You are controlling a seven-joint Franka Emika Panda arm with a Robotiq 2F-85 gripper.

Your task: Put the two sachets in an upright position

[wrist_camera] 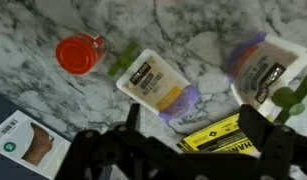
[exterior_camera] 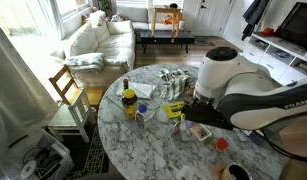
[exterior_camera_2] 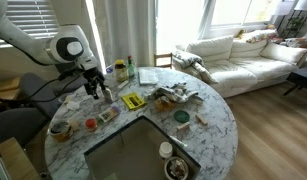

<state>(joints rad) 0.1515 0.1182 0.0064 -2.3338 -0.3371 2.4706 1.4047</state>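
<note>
Sachets number two: one sachet (wrist_camera: 153, 82) lies on the marble table (wrist_camera: 193, 30) ahead of my gripper (wrist_camera: 193, 122), the other sachet (wrist_camera: 263, 65) beside it, both faces showing. One yellow pack (wrist_camera: 218, 140) is nearer. The jaws stand wide apart, empty. I judge the sachets light, thin and floppy; I'd pinch a short edge.

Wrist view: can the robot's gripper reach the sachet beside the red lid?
Probably yes. The gripper is open, and that sachet sits just ahead of it on the marble table with nothing covering it. The yellow pack lies close by and might get nudged.
</note>
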